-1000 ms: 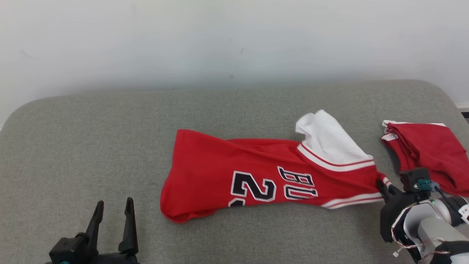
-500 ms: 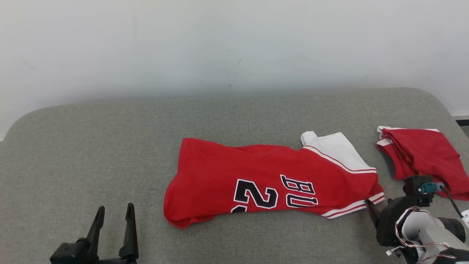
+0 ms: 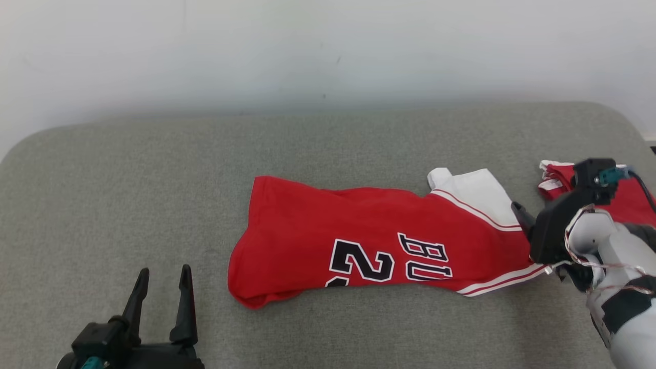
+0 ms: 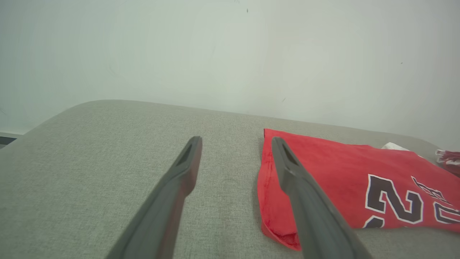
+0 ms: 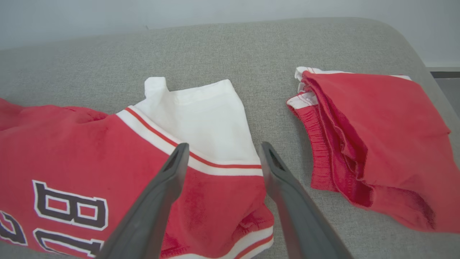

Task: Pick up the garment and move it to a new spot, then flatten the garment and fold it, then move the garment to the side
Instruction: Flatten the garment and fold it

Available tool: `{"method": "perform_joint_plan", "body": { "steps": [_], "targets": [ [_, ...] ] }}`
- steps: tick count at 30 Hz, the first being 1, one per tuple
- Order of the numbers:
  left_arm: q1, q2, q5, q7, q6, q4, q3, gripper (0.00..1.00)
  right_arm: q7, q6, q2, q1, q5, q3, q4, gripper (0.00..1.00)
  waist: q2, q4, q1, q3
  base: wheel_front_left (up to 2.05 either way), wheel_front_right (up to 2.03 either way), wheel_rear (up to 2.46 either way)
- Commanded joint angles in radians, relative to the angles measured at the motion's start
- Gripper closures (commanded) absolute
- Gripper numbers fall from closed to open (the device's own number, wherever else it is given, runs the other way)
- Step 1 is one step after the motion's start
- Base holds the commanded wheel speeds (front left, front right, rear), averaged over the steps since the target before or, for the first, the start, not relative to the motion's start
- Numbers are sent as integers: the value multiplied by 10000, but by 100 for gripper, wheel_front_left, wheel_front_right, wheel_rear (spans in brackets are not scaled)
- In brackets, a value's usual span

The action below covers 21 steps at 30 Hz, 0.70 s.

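The jersey [image 3: 379,241] is red with white-and-red striped trim, a plain white panel at one end and black white-edged characters, a "2" and "BU", on its front. It lies mostly flat with some rumpling on the grey padded surface [image 3: 154,179], right of centre. Its long axis runs side to side, white end towards the robot's right, near a folded red garment [image 5: 377,126]. The right fingers [image 5: 163,187] stand wide apart over that end, gripping nothing. The left fingers [image 3: 183,302] are spread too, empty, near the jersey's opposite end.
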Motion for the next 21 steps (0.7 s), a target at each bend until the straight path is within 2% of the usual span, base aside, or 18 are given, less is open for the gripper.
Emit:
{"method": "perform_joint_plan", "body": {
  "steps": [1,4,8,15,21],
  "targets": [
    [-228,4,141,-3,-30,-48,-60,0,188,-29,146,-337,-288,-206,214,0,0,288,-1,424,0,0,0],
    [-486,5,186,-3,-82,-96,-175,0,379,-29,357,-888,-933,-461,709,0,0,571,-1,792,0,0,0],
    [-901,8,230,-3,-157,-208,-325,0,409,-29,446,-1738,-2039,-1231,1979,0,0,1105,-1,1438,0,0,0],
    [-1316,2,184,-3,-196,-411,-491,0,74,-29,108,-2656,-3251,-2290,3328,0,0,1735,-1,2030,0,0,0],
    [-1432,2,183,-3,-233,-482,-552,0,158,-29,-44,-2967,-3833,-3251,3839,0,0,2009,-1,2241,0,0,0]
  ]
}}
